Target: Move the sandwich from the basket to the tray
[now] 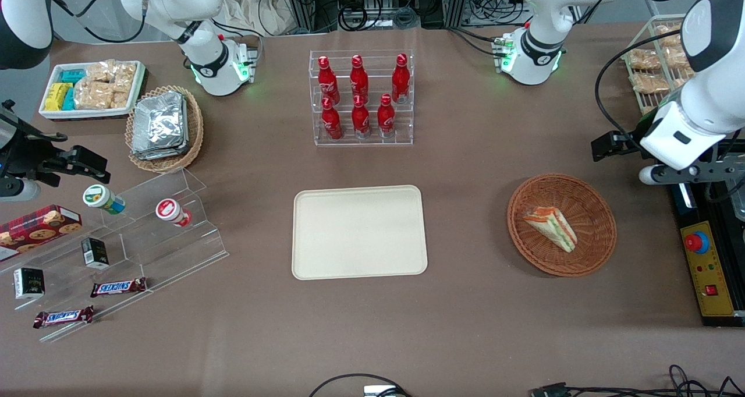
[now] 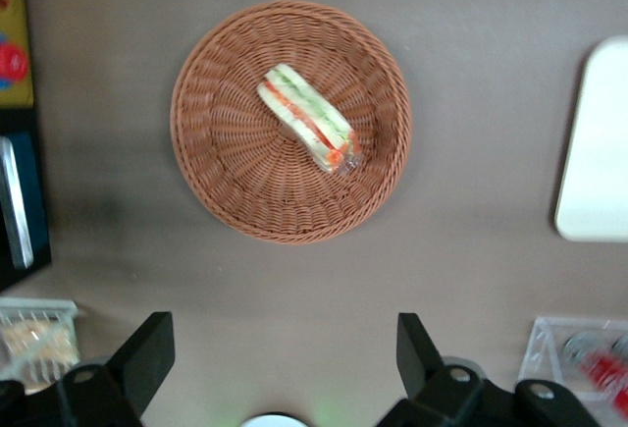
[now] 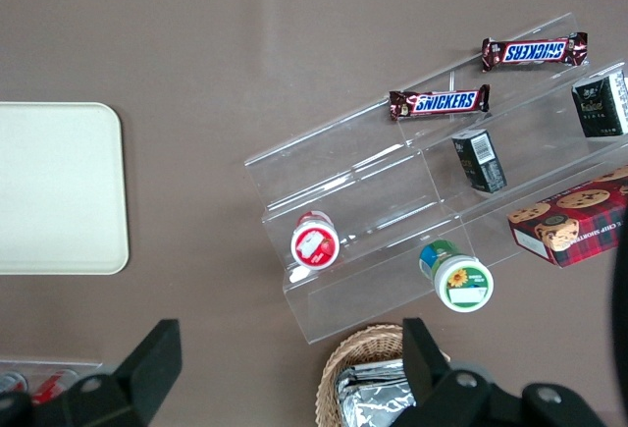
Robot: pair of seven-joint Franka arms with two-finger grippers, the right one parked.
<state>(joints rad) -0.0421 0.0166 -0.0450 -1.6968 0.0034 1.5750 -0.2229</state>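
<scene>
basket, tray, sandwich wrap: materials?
Basket: reddish-brown woven wicker by its ribbed weave. Tray: smooth matte cream, probably plastic. Sandwich: soft bread, wrap looks like clear film. Gripper open, above the table beside the basket.

Basket (image 1: 599,208): woven wicker, reddish-brown, rough ribbed texture.
Sandwich (image 1: 550,226): soft white bread in clear glossy wrap.
Tray (image 1: 359,232): smooth cream plastic, matt finish.
Table (image 1: 465,315): brown covering, matt, uniform.
Gripper (image 2: 280,353): matt black fingers (image 2: 147,348), spread wide, hung above table beside basket.
Bottles (image 1: 359,94): glossy red, in clear acrylic rack (image 1: 407,138).
</scene>
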